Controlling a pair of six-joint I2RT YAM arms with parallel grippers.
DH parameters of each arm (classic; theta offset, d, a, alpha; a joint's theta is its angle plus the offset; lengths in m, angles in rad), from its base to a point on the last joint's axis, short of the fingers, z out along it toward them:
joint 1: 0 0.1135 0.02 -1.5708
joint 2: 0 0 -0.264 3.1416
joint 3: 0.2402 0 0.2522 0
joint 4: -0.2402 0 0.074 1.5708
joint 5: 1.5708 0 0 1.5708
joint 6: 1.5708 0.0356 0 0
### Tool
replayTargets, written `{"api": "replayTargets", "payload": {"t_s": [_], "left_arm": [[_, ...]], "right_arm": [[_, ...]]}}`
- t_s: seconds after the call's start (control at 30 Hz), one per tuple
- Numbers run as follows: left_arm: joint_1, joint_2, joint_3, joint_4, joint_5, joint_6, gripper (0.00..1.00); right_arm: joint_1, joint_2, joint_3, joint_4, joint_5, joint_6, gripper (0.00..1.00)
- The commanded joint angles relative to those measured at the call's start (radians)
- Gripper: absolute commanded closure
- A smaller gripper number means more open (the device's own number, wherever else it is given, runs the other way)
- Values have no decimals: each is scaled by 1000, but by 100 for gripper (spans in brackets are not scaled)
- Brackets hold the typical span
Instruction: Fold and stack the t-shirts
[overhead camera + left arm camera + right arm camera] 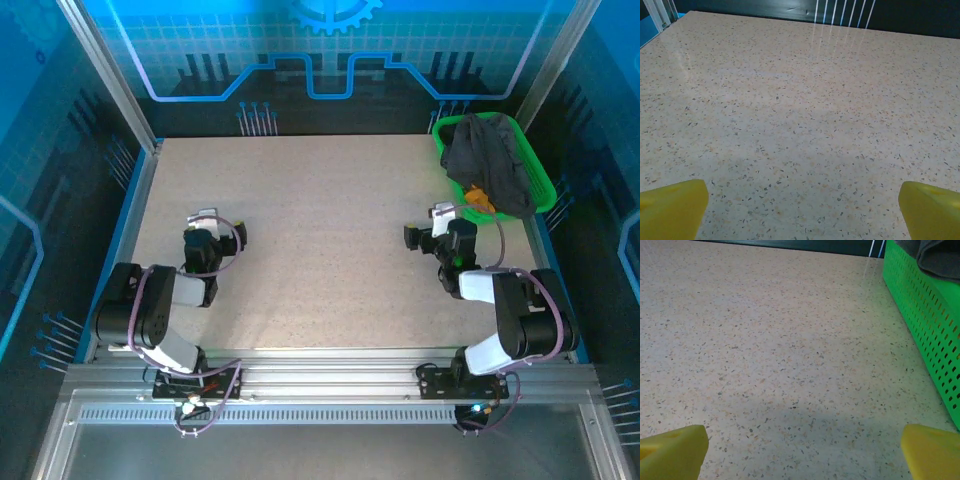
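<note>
Top external view: the t-shirts [488,160] lie as one crumpled heap inside the green basket [548,190], which stands at the far right corner of the desk [320,270]. A charcoal-black garment covers the heap and drapes over the basket rim. A patch of orange fabric [479,198] shows at the heap's near side. Whether a second dark shirt lies beneath cannot be told from the folds. None is folded or stacked, so the task is judged not yet begun. The basket appears to serve as the supply point, set in a corner so that the broad middle of the desk is left as working room for spreading and folding. Both arms sit drawn back towards the near edge, one at the left side and one at the right, low over the surface. In the left wrist view the left fingers [672,207] are spread wide, with only speckled desk between them and nothing held. In the right wrist view the right fingers [672,447] are likewise spread and hold nothing. The basket's perforated wall is close on their right, with dark cloth hanging over its top. This posture reads as readiness. The right arm stands nearer the basket and is judged the likelier to draw out the first shirt.
</note>
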Motion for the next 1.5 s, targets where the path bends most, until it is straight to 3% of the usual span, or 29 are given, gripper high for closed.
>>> {"api": "replayTargets", "payload": {"t_s": [0.0,0.47,0.57,0.67,0.7,0.77,0.8,0.83,0.87,0.9,0.93,0.97,1.07,1.2,1.27,1.47], "left_arm": [[-4,-11,23,-3,-14,21,1],[-4,-11,23,-4,-14,19,1],[-27,-92,11,-36,-90,30,1],[-123,-294,99,-298,-250,57,1],[-143,-341,143,-355,-275,21,1],[-172,-383,271,-527,-350,-147,1],[-166,-407,379,-773,-304,-313,1],[-158,-416,473,-975,-293,-483,1],[-143,-407,510,-1015,-266,-604,1],[-95,-385,527,-961,-88,-653,1],[-58,-353,555,-921,52,-702,1],[-51,-323,603,-930,109,-730,1],[-85,-228,793,-1049,234,-721,1],[-159,-165,913,-1126,321,-688,1],[-182,-159,919,-1135,349,-700,3],[-227,-183,892,-1178,371,-696,11]], "right_arm": [[-9,6,16,4,-16,-7,0],[0,-3,14,15,12,-10,0],[84,-156,142,-289,225,-14,0],[187,-292,286,-376,330,2,0],[205,-294,386,-484,381,73,0],[153,-237,648,-887,343,302,0],[117,-182,790,-1114,406,521,0],[69,-120,882,-1250,383,618,0],[18,-84,921,-1248,277,608,5],[-14,-61,939,-1219,246,625,9],[-26,-60,923,-1155,277,642,11],[-32,-69,890,-1070,306,644,11],[-54,-41,827,-834,390,638,4],[-112,144,984,-913,351,713,3],[-124,222,1033,-898,328,734,4],[-141,446,1244,-1114,372,867,6]]}}
